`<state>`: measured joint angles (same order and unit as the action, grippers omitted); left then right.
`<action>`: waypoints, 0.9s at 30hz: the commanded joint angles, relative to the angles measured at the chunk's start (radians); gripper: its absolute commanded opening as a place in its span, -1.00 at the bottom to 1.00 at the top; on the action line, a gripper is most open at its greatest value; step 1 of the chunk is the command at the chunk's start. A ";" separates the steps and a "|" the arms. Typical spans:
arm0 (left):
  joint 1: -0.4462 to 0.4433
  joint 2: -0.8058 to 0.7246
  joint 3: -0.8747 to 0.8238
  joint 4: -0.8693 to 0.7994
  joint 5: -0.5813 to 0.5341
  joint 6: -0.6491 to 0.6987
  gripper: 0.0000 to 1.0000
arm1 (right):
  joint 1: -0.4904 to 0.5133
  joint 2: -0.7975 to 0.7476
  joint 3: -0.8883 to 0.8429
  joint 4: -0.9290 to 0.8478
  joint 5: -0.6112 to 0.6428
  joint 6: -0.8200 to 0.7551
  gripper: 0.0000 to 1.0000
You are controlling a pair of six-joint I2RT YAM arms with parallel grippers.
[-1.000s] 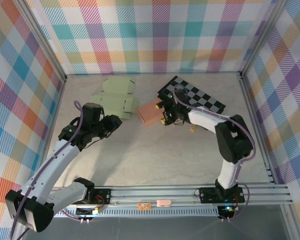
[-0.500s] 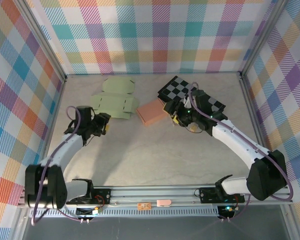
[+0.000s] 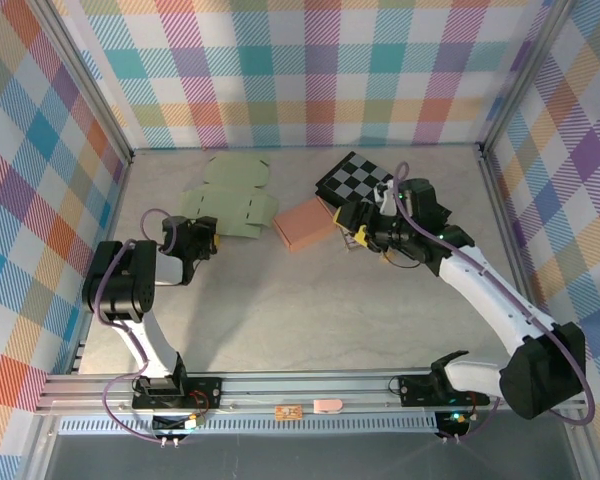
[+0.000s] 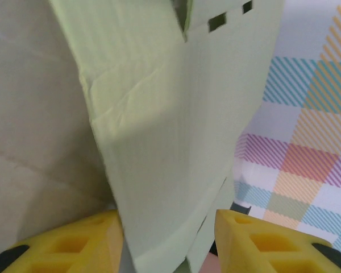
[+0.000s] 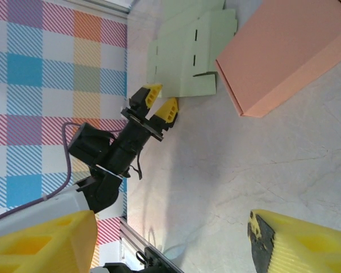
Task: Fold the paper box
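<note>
Paper box [image 3: 230,200]: pale green, unfolded, lying flat on the far-left part of the counter [image 3: 310,310]. Slots and flaps were visible along its edges. In the left wrist view the sheet [image 4: 176,142] showed a crease line and a slightly buckled surface.

Left tool [image 3: 205,238]: sat at the near edge of the paper box, pointing toward it. Its yellow fingers [image 4: 74,242] stood partly apart, and the sheet's near corner reached into the gap between them. They were not closed on the sheet, with space visible beside the right finger. From the right wrist view the left tool [image 5: 159,105] looked the same: fingers spread, tips at the green edge [image 5: 193,57].

Pink box [image 3: 305,222]: closed up, just right of the paper box. Whether the two touched could not be told.

Right tool [image 3: 358,225]: just right of the pink box [image 5: 290,51], fingers wide, nothing between them, a couple of small items on the counter below [image 5: 170,244].

Checkerboard [image 3: 355,178]: flat on the counter, on the far side of the right tool, partly covered by that arm.
</note>
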<state>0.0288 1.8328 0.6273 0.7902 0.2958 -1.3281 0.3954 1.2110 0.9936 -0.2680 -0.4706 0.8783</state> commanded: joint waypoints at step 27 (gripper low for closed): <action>0.000 -0.278 0.205 -0.359 -0.163 0.112 -1.00 | -0.015 0.067 0.063 -0.063 0.004 -0.068 0.35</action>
<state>0.0303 1.6562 0.7658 0.6357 0.2127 -1.2755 0.3737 1.2667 0.9993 -0.2970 -0.4770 0.8680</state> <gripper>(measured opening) 0.047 0.680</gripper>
